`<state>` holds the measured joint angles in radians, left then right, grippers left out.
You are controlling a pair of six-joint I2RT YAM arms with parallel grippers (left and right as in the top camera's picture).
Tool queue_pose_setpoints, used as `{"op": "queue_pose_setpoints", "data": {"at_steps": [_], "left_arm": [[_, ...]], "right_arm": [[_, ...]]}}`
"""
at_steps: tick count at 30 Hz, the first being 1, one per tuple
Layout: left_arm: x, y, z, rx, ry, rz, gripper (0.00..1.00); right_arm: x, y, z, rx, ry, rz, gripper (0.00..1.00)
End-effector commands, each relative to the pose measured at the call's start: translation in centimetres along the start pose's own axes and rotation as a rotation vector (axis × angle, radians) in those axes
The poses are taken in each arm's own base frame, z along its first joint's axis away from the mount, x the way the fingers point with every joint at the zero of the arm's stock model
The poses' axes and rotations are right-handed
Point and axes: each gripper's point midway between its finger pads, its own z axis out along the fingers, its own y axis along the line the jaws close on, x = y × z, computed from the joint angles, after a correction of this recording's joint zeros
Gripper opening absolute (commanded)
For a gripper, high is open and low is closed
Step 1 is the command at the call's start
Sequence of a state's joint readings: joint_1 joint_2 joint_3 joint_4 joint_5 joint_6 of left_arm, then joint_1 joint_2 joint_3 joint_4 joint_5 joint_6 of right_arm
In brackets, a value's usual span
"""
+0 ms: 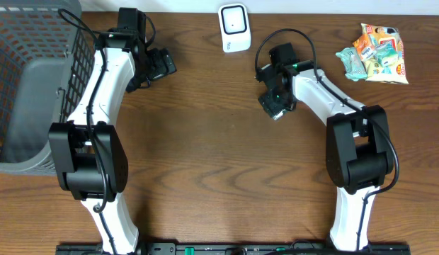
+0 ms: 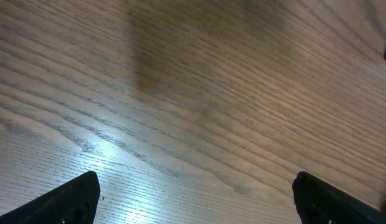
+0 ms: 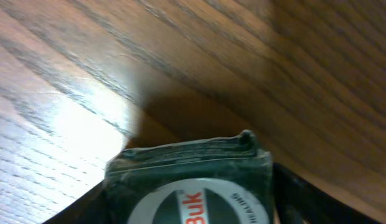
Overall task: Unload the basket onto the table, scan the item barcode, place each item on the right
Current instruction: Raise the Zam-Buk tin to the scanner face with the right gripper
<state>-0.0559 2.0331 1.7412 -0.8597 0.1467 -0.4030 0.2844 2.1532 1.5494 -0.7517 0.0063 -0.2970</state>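
Far left of the scanner [image 1: 234,27] stood the grey basket [image 1: 21,42]. The left tool [image 1: 161,64] hung left of the scanner with jaws wide and nothing between them, only bare tabletop [image 1: 205,142] beneath. It was best parked there, clear of the scanner's face. Just right of the scanner and nearer the robot, the right tool [image 1: 275,103] was closing on the dark green packet [image 3: 190,186], with a jaw on each side but no grip yet. To scan well, the grip probably needed to be firm before any swing. The packet then had to be turned so its barcode, which could not be found in these views, squarely faced the scanner's window. Further right of the scanner lay the pile of snack packets [image 1: 375,51].
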Motion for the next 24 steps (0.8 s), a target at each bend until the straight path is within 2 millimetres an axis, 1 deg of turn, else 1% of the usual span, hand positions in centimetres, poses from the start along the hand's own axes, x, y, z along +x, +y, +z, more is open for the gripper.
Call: {"op": "queue_pose_setpoints", "data": {"at_steps": [1,4,6,7,11,14,15,16,17,18,21,24], "left_arm": [[0.2,0.4,0.0,-0.016,0.001,0.008,0.98],[0.2,0.4,0.0,-0.016,0.001,0.008,0.98],[0.2,0.4,0.0,-0.016,0.001,0.008,0.98],[0.2,0.4,0.0,-0.016,0.001,0.008,0.98],[0.2,0.4,0.0,-0.016,0.001,0.008,0.98],[0.2,0.4,0.0,-0.016,0.001,0.008,0.98],[0.2,0.4,0.0,-0.016,0.001,0.008,0.98],[0.2,0.4,0.0,-0.016,0.001,0.008,0.98],[0.2,0.4,0.0,-0.016,0.001,0.008,0.98],[0.2,0.4,0.0,-0.016,0.001,0.008,0.98],[0.2,0.4,0.0,-0.016,0.001,0.008,0.98],[0.2,0.4,0.0,-0.016,0.001,0.008,0.98]], "right_arm": [[0.8,0.0,0.9,-0.005,0.028,0.034,0.64],[0.2,0.0,0.6,-0.002,0.015,0.067,0.58],[-0.5,-0.2,0.1,0.003,-0.004,0.100,0.53],[-1.0,-0.4,-0.2,0.006,-0.016,0.119,0.52],[-2.8,-0.9,-1.6,0.012,-0.057,0.134,0.52],[-3.4,-1.2,-2.3,0.023,-0.073,0.133,0.54],[-3.4,-1.5,-2.3,0.037,-0.071,0.132,0.58],[-3.3,-1.6,-2.4,0.045,-0.066,0.123,0.66],[-3.2,-1.6,-2.4,0.047,-0.061,0.111,0.80],[-3.1,-1.7,-2.3,0.053,-0.054,0.109,0.91],[-2.6,-1.6,-2.4,0.049,-0.034,0.146,0.93],[-2.1,-1.4,-2.4,0.043,-0.014,0.240,0.97]]}}
